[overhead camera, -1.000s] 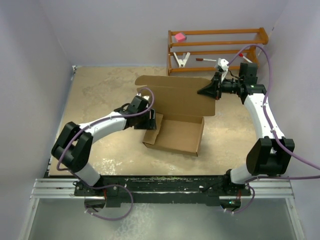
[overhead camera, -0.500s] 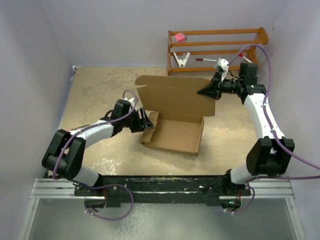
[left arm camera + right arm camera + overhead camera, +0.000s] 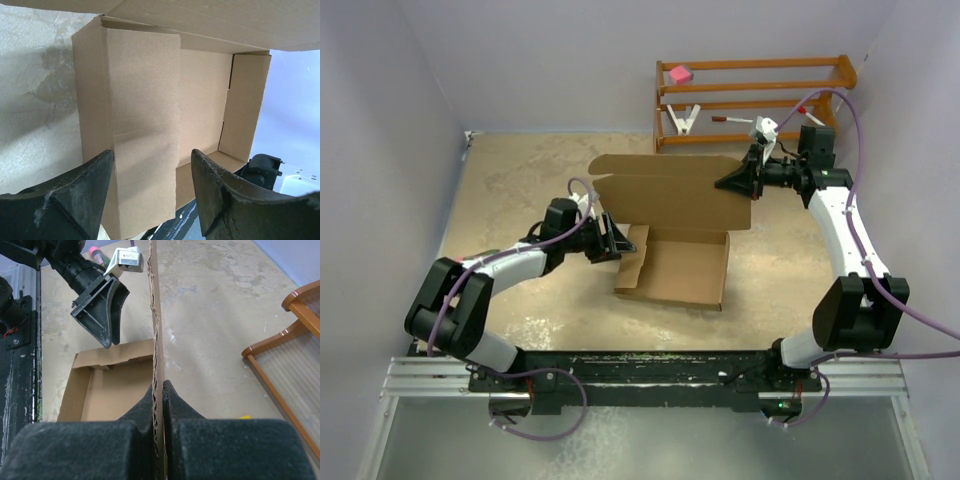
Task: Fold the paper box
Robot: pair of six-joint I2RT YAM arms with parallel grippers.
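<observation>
Right pincer (image 3: 158, 386) clamps the paper box (image 3: 685, 270) lid; left pincer (image 3: 152, 156) gapes at its wall, rack (image 3: 760, 66) behind.

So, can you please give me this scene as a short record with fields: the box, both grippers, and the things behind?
Object: box, brown cardboard, tray open on the table
Lid: lid raised, standing over the tray's far side
Right: right gripper shut on the lid's right edge
Left: left gripper open, at the left flap; contact unclear
Behind: wooden rack holding a pink block
</observation>
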